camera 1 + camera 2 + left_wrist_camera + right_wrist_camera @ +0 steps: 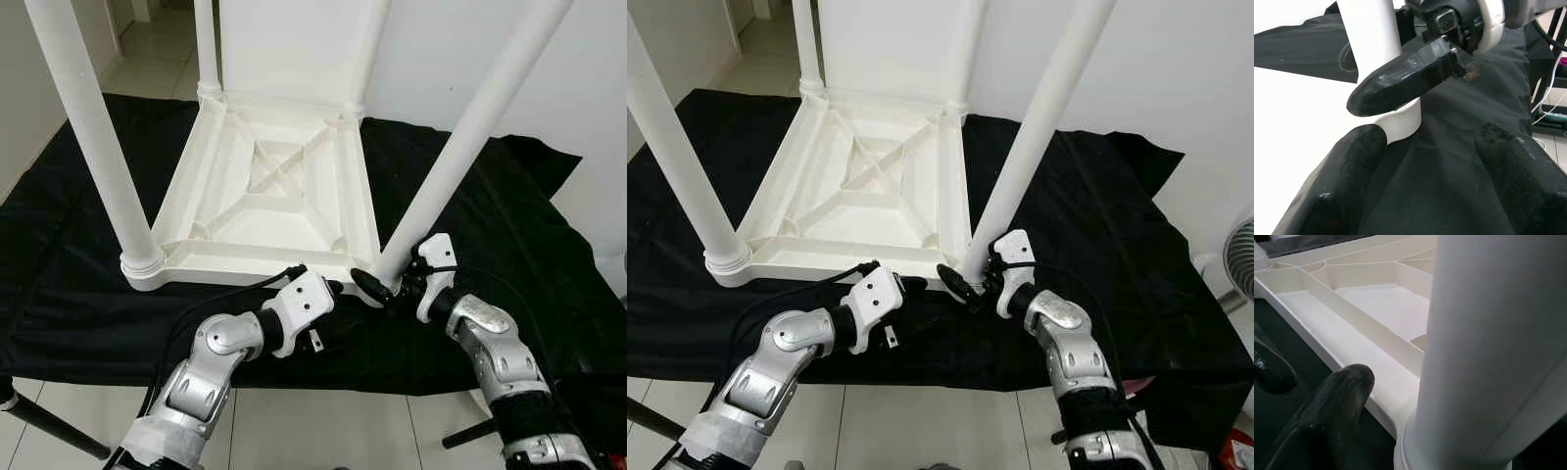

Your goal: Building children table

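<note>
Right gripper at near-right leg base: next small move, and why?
Probably close the right gripper on the near-right leg at its socket and press down: its fingers flank the base, the leg leans outward, and the left gripper waits open beside it.

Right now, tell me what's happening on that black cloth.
A white plastic children's table lies upside down on the black cloth, with four legs standing up from its corners. The right gripper is at the base of the near right leg, one finger beside its collar. The left gripper sits open on the cloth just short of that same corner, holding nothing.
</note>
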Motion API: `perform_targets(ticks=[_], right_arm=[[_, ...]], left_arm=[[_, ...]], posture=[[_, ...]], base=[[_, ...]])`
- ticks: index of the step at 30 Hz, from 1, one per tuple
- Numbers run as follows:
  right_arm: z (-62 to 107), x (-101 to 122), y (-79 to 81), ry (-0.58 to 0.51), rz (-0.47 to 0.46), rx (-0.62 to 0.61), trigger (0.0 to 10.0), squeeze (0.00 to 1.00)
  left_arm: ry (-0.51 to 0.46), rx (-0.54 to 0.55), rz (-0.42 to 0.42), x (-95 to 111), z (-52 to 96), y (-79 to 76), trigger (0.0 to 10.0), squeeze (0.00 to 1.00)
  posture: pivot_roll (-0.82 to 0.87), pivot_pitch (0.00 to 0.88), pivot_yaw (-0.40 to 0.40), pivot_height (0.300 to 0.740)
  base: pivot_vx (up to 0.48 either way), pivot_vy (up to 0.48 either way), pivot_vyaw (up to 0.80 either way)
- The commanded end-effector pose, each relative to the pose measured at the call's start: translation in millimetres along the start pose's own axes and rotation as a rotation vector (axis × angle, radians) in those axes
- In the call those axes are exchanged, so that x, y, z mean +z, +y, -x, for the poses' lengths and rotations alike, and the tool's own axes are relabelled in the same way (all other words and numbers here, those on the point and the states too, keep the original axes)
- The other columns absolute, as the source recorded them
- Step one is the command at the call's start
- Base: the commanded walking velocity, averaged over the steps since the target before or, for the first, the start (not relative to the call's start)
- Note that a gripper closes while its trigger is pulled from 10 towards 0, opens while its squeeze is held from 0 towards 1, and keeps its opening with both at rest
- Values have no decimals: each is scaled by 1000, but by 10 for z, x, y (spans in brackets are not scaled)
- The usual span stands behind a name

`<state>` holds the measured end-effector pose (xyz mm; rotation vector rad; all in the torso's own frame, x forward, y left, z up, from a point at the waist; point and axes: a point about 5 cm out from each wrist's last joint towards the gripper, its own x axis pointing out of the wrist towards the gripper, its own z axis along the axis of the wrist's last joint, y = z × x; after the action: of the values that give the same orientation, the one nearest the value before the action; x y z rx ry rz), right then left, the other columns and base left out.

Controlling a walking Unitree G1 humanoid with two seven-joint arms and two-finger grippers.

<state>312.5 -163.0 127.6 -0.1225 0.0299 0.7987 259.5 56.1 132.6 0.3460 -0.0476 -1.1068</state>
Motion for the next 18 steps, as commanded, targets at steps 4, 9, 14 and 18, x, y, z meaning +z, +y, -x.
perform_targets(ticks=[4,9,14,18], right_arm=[[-25,-84,-62,37,7,28,4000,0],[-54,-124,-77,47,20,58,0,0],[-51,-156,-83,41,11,64,0,0],[-42,-180,-86,35,-4,26,10000,0]], left_arm=[[3,30,11,2,-14,-35,10000,0],[5,26,13,-1,-10,-55,10000,0],[7,29,14,-4,-6,-57,10000,0],[7,29,16,-5,-13,-61,10000,0]], posture=[[0,1,-102,740],[10,0,-103,740],[13,0,-107,740],[8,0,-107,740]], base=[[0,0,0],[0,0,0],[0,0,0],[0,0,0]])
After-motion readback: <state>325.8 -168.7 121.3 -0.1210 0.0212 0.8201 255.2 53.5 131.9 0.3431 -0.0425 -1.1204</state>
